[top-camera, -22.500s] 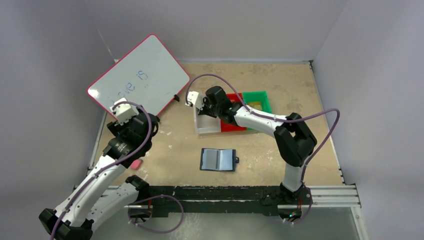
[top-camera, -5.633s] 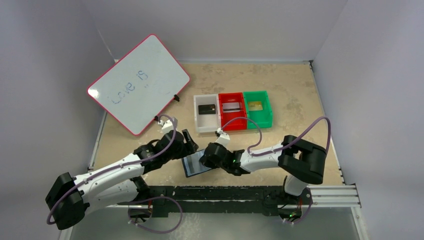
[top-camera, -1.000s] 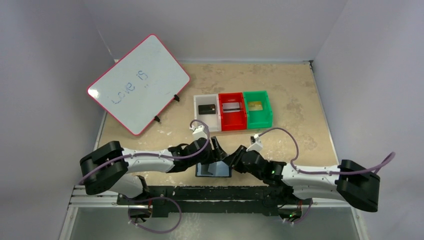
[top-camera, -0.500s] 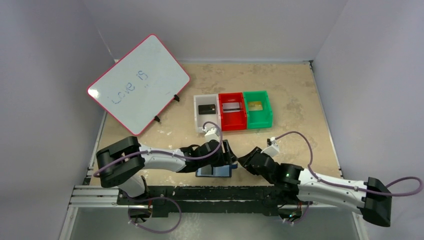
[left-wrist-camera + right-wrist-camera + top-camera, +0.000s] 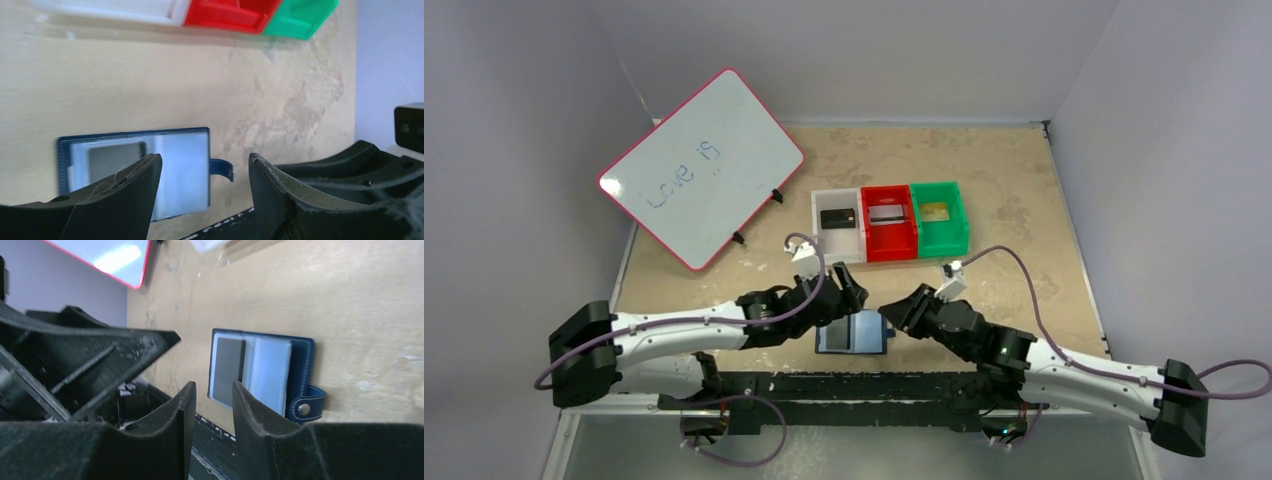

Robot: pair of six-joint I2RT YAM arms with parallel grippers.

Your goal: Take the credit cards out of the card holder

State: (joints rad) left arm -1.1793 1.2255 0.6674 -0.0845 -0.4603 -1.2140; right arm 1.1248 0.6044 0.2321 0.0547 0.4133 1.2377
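Both arms hover close by the card holder (image 5: pixel 852 333) on the tan table (image 5: pixel 1004 180).

the card holder (image 5: pixel 853 333) lies open and flat at the near edge of the bench, a dark navy bifold with light blue pockets facing up and a small closing tab sticking out from its right edge. a grey card (image 5: pixel 114 159) shows in its left pocket. three credit cards lie apart from it in the bins farther back: a black card (image 5: pixel 837 218) in the white one, a silver-grey card (image 5: pixel 886 213) in the red, a gold-tan card (image 5: pixel 935 211) in the green.
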